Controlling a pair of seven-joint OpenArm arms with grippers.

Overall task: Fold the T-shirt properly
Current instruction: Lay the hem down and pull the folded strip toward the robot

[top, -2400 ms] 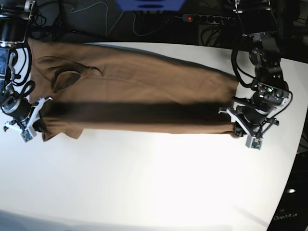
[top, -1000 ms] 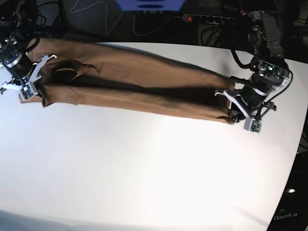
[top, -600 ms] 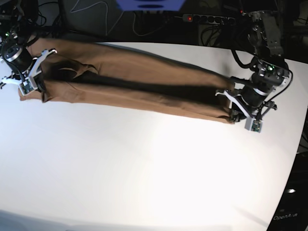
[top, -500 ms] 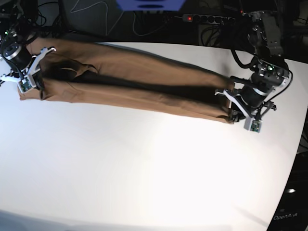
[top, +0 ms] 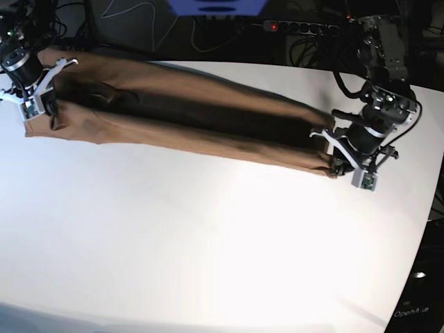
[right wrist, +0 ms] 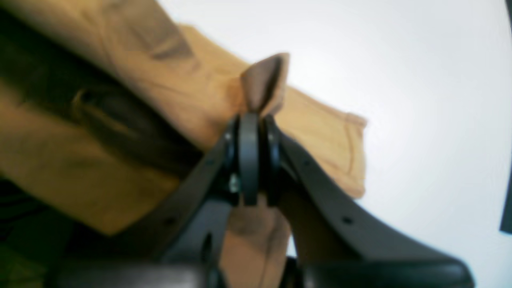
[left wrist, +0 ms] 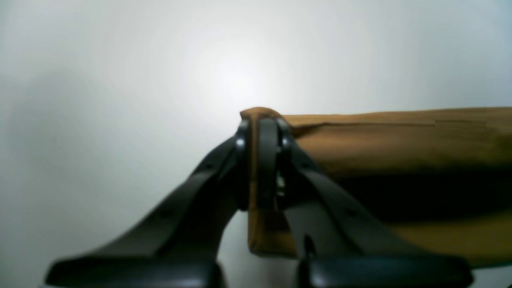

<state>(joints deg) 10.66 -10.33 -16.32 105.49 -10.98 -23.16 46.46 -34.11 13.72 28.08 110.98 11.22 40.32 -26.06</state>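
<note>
The tan-brown T-shirt (top: 194, 128) hangs stretched in a long, narrow double layer across the back of the white table (top: 208, 243). My right gripper (top: 47, 104) holds its end at the far left. In the right wrist view this gripper (right wrist: 253, 120) is shut on a pinched fold of the T-shirt (right wrist: 192, 92), which pokes up past the fingertips. My left gripper (top: 335, 161) holds the other end at the right. The left wrist view shows this gripper (left wrist: 261, 124) shut on a corner of the T-shirt (left wrist: 400, 136), well above the table.
A black power strip (top: 298, 28) with a red light, loose cables and a blue object (top: 216, 7) lie behind the table's back edge. The table's curved edge runs down the right side, close to my left arm.
My right gripper has carried its end of the T-shirt up and back toward the far left corner. The lifted layer now lies closer over the lower one. My left gripper has barely moved.
</note>
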